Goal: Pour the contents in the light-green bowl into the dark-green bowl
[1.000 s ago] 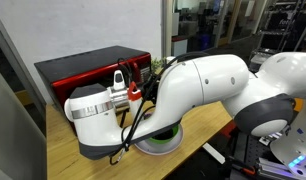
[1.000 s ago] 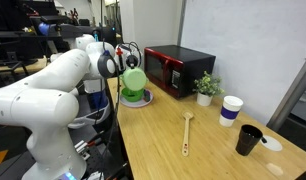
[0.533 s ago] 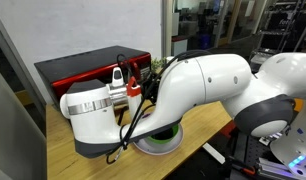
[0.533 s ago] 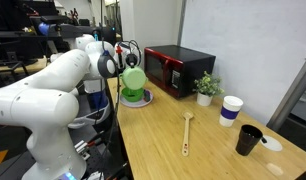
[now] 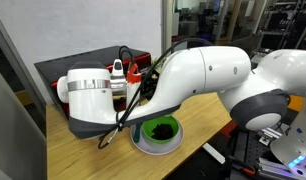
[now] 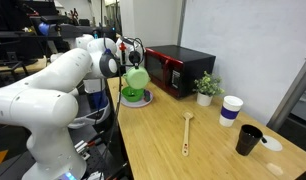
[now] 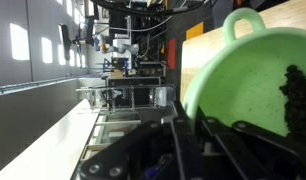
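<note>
My gripper (image 7: 189, 138) is shut on the rim of the light-green bowl (image 7: 248, 70), which I hold tilted on its side. In an exterior view the light-green bowl (image 6: 138, 78) hangs just above the dark-green bowl (image 6: 132, 95). Dark bits of the contents (image 7: 293, 95) cling to the inside of the light-green bowl at the right edge of the wrist view. In an exterior view the dark-green bowl (image 5: 159, 131) sits on a white plate (image 5: 143, 146) and holds a dark clump of contents (image 5: 161, 127). There my arm hides the light-green bowl.
A red microwave (image 6: 173, 68) stands at the back against the wall. A potted plant (image 6: 204, 88), a white cup (image 6: 230, 109), a black cup (image 6: 249, 140) and a wooden spoon (image 6: 186, 130) stand on the wooden table (image 6: 163, 140). The plate is near the table's edge.
My wrist has turned, so the dark-green bowl with dark bits in it now shows under the arm. The light-green bowl has shifted slightly and tilted further.
</note>
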Robot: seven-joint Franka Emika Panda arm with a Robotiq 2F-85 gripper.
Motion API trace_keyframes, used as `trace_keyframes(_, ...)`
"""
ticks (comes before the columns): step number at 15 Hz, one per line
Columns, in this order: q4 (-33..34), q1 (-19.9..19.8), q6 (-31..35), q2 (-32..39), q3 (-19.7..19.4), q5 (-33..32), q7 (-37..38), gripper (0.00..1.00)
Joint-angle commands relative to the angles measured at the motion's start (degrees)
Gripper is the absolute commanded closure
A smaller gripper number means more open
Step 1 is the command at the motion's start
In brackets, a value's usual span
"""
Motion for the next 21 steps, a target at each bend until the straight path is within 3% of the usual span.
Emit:
trace_keyframes(1, 0.00, -2.21, 4.70, -2.04, -0.04, 3.96, -1.28, 0.97)
trace_keyframes(9, -0.85, -3.44, 12.22, -4.62, 0.29, 6.74, -11.80, 0.97)
trace_keyframes(21, -0.95, -3.70, 14.65, -6.76, 1.05, 13.52, -21.39, 0.97)
